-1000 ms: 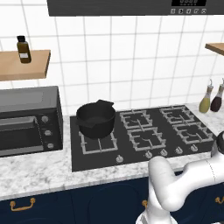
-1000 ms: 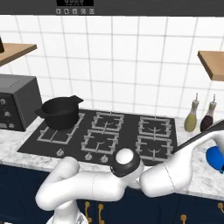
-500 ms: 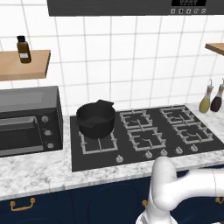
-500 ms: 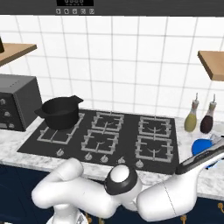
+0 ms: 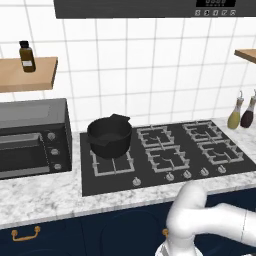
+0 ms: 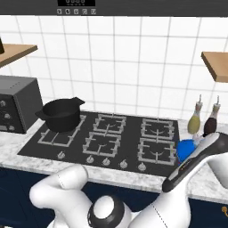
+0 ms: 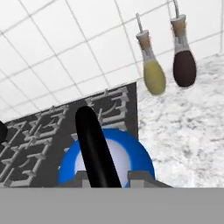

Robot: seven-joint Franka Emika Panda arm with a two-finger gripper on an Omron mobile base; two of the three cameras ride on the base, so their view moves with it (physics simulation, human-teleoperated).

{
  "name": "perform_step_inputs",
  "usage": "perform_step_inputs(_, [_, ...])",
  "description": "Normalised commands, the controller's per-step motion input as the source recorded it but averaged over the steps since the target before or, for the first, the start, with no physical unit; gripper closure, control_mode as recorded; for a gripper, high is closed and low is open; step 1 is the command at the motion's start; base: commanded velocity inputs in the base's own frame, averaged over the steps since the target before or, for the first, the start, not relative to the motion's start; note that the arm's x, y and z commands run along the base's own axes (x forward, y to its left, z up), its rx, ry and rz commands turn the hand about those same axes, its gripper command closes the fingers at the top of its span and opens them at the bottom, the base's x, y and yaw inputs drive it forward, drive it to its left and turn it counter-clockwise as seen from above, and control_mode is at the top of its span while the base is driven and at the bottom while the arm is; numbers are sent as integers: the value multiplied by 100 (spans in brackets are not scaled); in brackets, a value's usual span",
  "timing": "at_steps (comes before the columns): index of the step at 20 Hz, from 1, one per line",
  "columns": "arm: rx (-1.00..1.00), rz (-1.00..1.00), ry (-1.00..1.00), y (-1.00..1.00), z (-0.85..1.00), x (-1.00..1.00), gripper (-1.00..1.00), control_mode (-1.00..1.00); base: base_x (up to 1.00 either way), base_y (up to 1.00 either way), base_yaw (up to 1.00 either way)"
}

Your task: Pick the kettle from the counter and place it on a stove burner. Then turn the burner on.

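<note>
Blue kettle [image 6: 186, 149] now raised nearer cooktop [image 6: 67, 142]; fingers [image 7: 141, 176] stay clamped on handle.

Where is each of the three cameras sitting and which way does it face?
Left base view: behind the arm's left, facing the cooktop and black pot; white arm at lower right.
Right base view: behind its right, same cooktop and pot; arm reaches to the kettle.
Hand view: on the hand, looking down over the kettle's handle toward two bottles, shared with both base views.
</note>
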Motion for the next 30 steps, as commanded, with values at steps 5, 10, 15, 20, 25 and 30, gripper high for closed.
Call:
perform_step_inputs(5, [-43, -15, 10, 100, 2, 57, 100, -100, 0, 0, 0])
perform_step_inputs(10, [-32, -20, 24, 100, 0, 88, 100, -100, 0, 0, 0])
perform_step_inputs(15, [-8, -9, 37, 74, 0, 76, 100, -100, 0, 0, 0])
perform_step_inputs(20, [0, 0, 1, 0, -4, 57, 100, -100, 0, 0, 0])
perform_step_inputs(25, [3, 0, 0, -11, 0, 98, 100, -100, 0, 0, 0])
perform_step_inputs(30, [0, 0, 2, -25, -24, 31, 100, -100, 0, 0, 0])
